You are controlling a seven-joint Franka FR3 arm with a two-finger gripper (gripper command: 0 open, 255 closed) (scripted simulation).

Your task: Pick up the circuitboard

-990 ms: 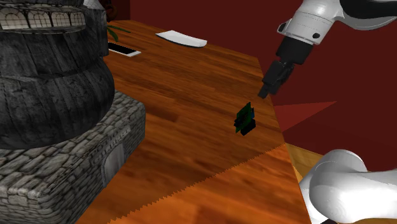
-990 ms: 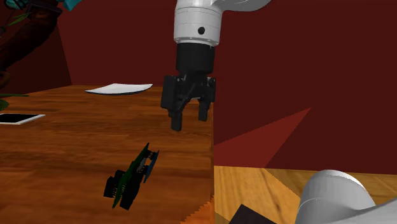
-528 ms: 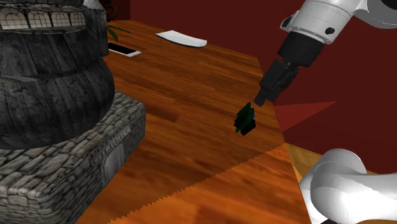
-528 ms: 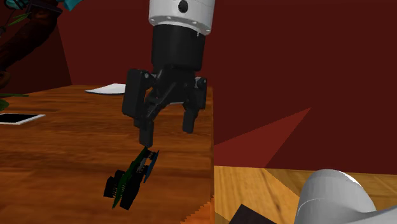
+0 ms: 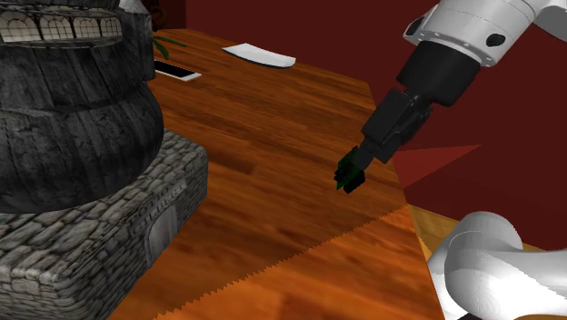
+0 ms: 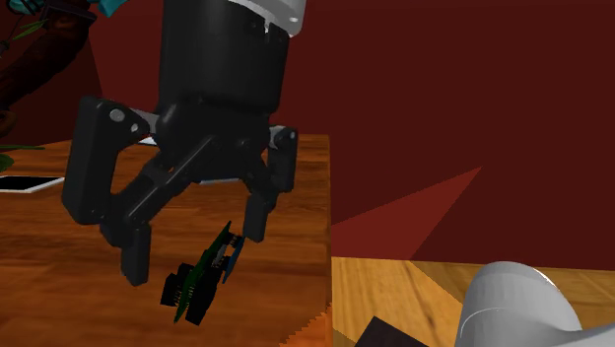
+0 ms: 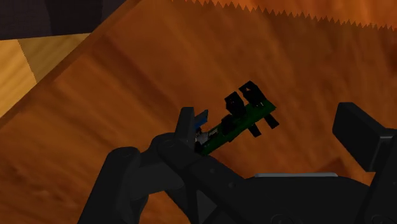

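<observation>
Circuitboard (image 7: 242,122) partly hidden by spread claw (image 7: 270,118)

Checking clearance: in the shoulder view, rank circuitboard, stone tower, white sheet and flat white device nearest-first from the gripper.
1. circuitboard, right at the gripper
2. stone tower, shoulder view's left
3. white sheet and flat white device, table's far end: too close to call

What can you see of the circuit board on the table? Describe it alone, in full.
The circuit board is a small green slab carrying black blocky parts and one blue piece. It rests on the wooden table, near the edge, seemingly tilted up rather than flat. The open claw straddles it, a finger on either side; neither plainly clasps it.
</observation>
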